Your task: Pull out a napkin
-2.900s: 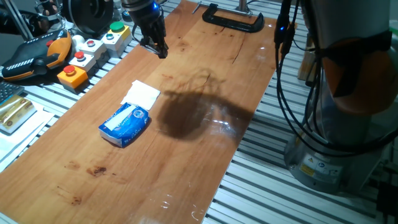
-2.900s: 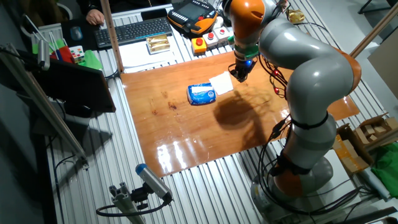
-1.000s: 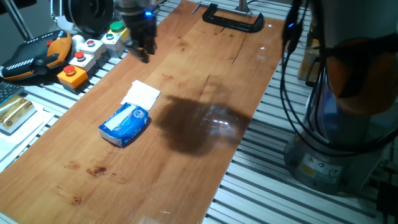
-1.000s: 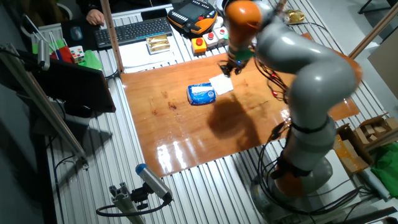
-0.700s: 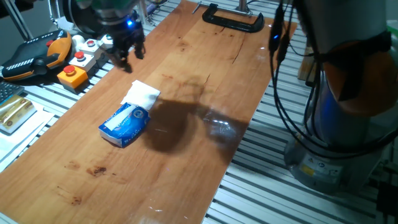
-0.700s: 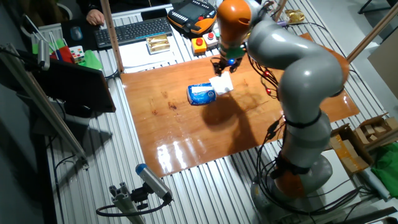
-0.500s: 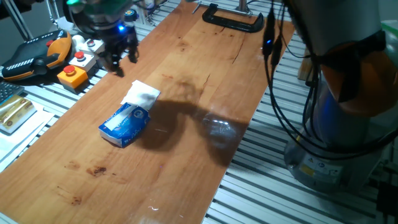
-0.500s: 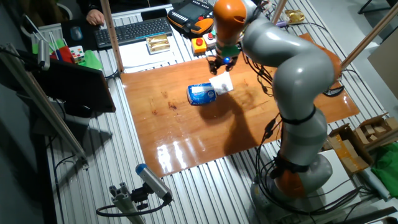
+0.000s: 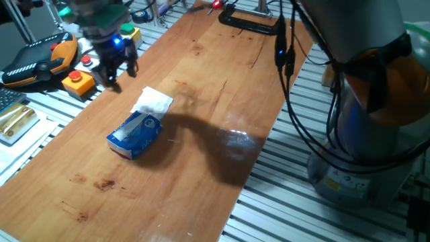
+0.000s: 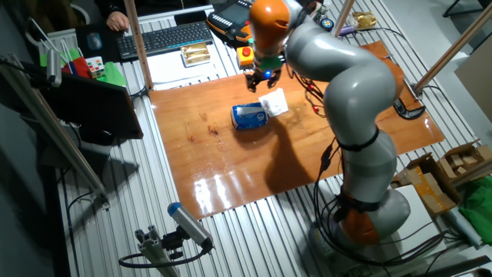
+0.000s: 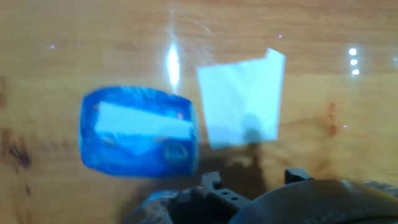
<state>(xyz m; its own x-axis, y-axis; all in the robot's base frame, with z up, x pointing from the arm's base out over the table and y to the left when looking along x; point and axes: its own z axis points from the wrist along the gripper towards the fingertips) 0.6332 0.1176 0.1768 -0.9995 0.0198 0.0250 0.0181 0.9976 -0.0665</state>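
A blue plastic tissue pack [image 9: 135,133] with white print lies on the wooden table [image 9: 222,81]. It also shows in the other fixed view [image 10: 250,116] and the hand view [image 11: 138,140]. A flat-folded white tissue square [image 9: 152,101] lies against the pack's far end, seen too in the other fixed view [image 10: 274,102] and hand view [image 11: 239,102]. No loose rumpled napkin is in view. My gripper [image 9: 118,71] hangs open and empty above the table's left edge, beyond the square and apart from it. It also shows in the other fixed view [image 10: 257,81].
A button box with red and green buttons [image 9: 87,64] and an orange pendant [image 9: 40,59] sit just left of the gripper. A black clamp [image 9: 252,22] is fixed at the table's far end. The arm's base [image 9: 366,134] and cables stand on the right.
The gripper has swung left, from over the table's far middle to above its left edge near the button box. Pack and tissue square have not moved.
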